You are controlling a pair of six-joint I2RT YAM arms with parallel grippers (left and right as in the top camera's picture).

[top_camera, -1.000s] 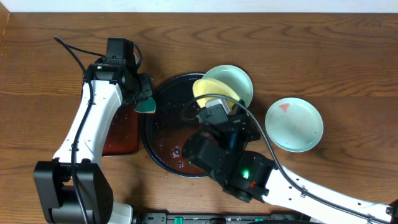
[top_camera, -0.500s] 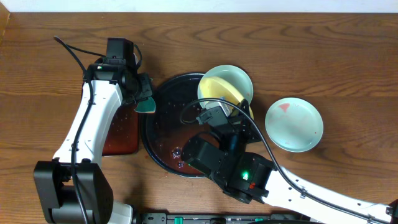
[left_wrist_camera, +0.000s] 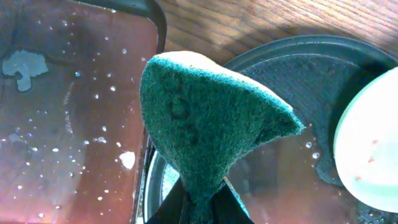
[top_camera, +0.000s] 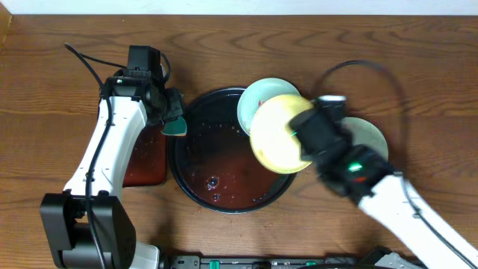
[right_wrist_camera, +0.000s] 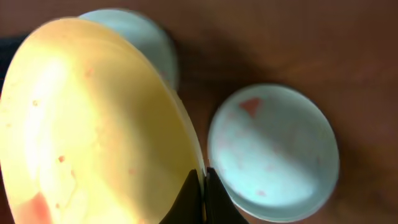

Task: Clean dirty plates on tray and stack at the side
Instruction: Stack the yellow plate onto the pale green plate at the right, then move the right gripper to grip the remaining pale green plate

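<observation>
Apparently stacking: right claw (right_wrist_camera: 200, 184) pinches yellow plate (top_camera: 275, 143) above right rim of tray (top_camera: 198, 142), left claw (left_wrist_camera: 202, 198) clamps sponge (left_wrist_camera: 205, 124); next, lower onto mint plate (right_wrist_camera: 273, 149) beyond tray.

Yellow plate (right_wrist_camera: 93, 124): pale yellow, with small red-orange specks and a red-orange smear at one edge.
Right mint plate (right_wrist_camera: 273, 149): pale mint-green, with one red-orange patch by its rim.
Far mint plate (top_camera: 261, 93): pale mint-green.
Round tray (top_camera: 205, 123): black, with a reddish wet film and droplets.
Sponge (left_wrist_camera: 205, 124): dark teal.
Rectangular tray (left_wrist_camera: 62, 112): reddish-brown film with white flecks.
Table (top_camera: 60, 67): brown wood grain.
</observation>
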